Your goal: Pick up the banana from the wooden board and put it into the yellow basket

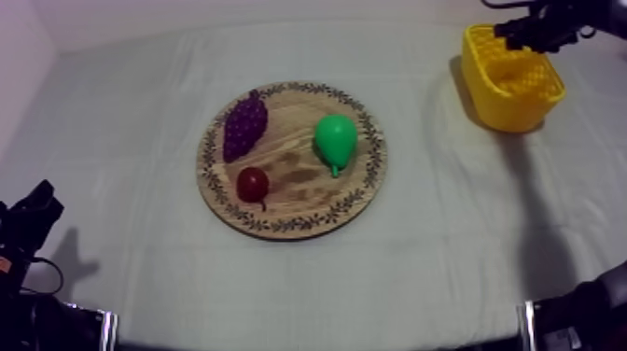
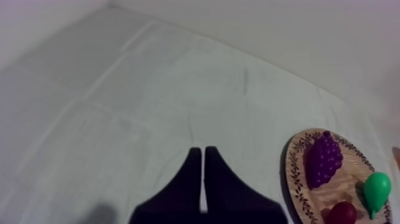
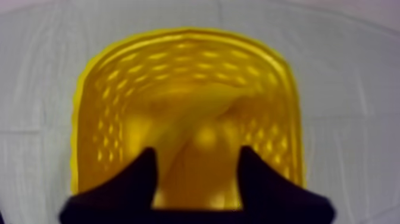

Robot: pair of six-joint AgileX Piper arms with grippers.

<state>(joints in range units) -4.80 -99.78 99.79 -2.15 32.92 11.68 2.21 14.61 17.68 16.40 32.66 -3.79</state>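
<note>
Clearance: bare cloth surrounds the wooden board at frame centre on every side. The yellow basket stands at upper right, well apart from the board. My right gripper hangs over the basket with its fingers spread wide and gripping nothing. The banana lies inside the basket, directly beneath them. My left gripper sits at lower left over bare cloth, fingers closed into a wedge. On the board lie the grapes, pear and small red fruit.

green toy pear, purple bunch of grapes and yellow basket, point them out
green toy pear (image 1: 336, 138), top view, rounded body
purple bunch of grapes (image 1: 244, 126), top view, cluster's middle
yellow basket (image 1: 519, 112), top view, near wall
</note>
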